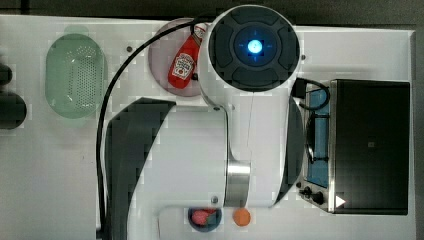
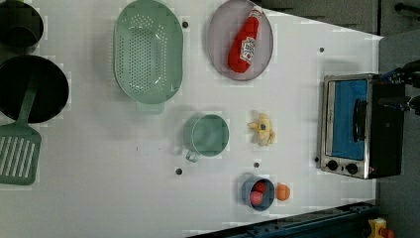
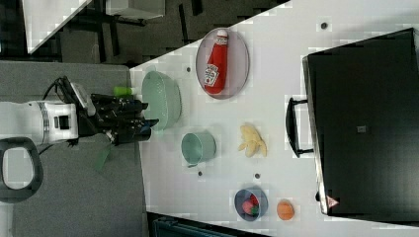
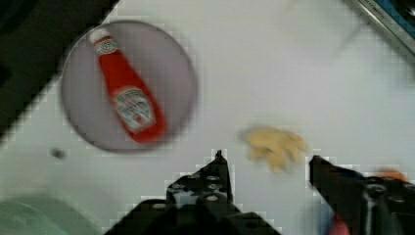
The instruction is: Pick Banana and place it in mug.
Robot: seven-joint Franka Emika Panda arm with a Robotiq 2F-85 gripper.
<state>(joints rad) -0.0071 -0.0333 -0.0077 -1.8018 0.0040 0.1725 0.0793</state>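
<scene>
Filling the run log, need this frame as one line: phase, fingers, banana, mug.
phase: approach, pre-grasp | gripper: fingers open, empty, above table | banana: on table, ungrasped, beside mug, apart | mug: upright, empty

The gripper [image 4: 266, 164] hung above the white table [image 4: 274, 63] with its two dark fingers [image 4: 208, 183] spread apart. The banana [image 4: 275, 145] lay far below their tips. A ketchup bottle [image 4: 126, 100] lay on a grey plate [image 4: 171, 68] nearby.
</scene>
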